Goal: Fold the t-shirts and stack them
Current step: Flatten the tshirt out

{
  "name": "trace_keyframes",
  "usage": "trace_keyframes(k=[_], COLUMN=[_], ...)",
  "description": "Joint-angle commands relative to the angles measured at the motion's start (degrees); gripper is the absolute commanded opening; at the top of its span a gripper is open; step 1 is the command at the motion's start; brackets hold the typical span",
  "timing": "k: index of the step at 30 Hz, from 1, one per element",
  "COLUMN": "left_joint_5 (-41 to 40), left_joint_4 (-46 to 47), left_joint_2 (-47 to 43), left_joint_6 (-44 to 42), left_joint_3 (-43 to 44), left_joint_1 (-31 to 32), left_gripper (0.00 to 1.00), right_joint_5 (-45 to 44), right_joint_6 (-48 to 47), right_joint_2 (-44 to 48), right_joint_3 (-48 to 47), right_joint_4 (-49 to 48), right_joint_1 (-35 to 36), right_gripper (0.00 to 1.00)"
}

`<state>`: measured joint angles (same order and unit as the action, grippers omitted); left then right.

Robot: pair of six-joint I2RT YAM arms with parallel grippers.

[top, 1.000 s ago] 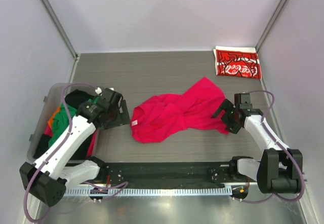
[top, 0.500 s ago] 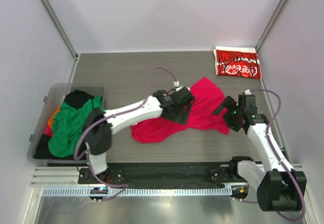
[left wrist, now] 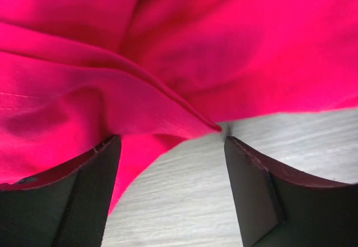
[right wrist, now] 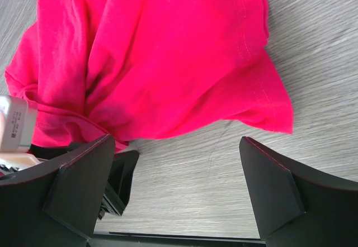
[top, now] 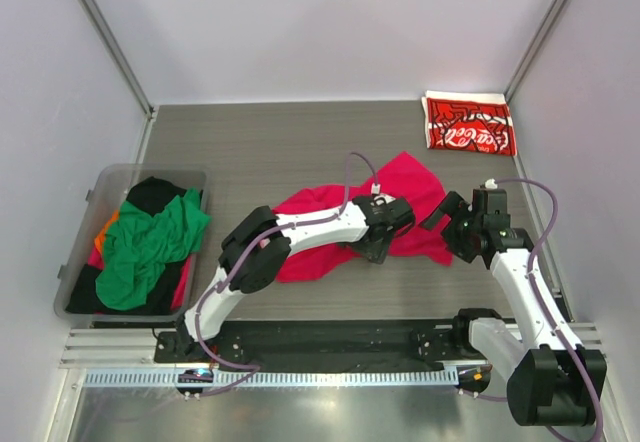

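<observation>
The plain crimson-pink t-shirt (top: 415,187) lies crumpled in the middle of the table. My left gripper (top: 385,234) is open and low at the shirt's near edge; the left wrist view shows a fold of the shirt (left wrist: 196,51) just ahead of the gripper (left wrist: 170,163), with bare table between the jaws. My right gripper (top: 452,224) is open and empty beside the shirt's right corner (right wrist: 168,62), with table between its jaws (right wrist: 176,169). The red Coca-Cola t-shirt (top: 468,124) lies folded at the far right corner.
A clear plastic bin (top: 92,197) at the left holds the green t-shirt (top: 150,247), a black one (top: 155,194) and an orange one (top: 108,227). Grey walls close the table on three sides. The left gripper's fingers (right wrist: 112,185) show in the right wrist view.
My left arm has swung from beside the bin across the table to the pink shirt's near right edge. The right gripper has barely moved.
</observation>
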<state>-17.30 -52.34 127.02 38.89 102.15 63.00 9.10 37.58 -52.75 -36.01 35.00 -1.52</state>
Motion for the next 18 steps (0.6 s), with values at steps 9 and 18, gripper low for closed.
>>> trace_keyframes(k=[9,18], left_joint_5=[-6.69,-11.52], left_joint_4=[-3.3,-5.76], left_joint_2=[3.67,-9.85], left_joint_6=[2.5,4.08], left_joint_3=[3.94,-6.5], left_joint_1=[0.28,0.28], left_gripper=[0.46,0.13], right_joint_5=[1.27,0.92], right_joint_6=[-0.76,-0.67], right_joint_2=[-0.16,-0.86], right_joint_3=[-1.08,-0.55], right_joint_4=[0.06,-0.46], right_joint_1=[-0.24,-0.24], right_gripper=[0.99,0.99])
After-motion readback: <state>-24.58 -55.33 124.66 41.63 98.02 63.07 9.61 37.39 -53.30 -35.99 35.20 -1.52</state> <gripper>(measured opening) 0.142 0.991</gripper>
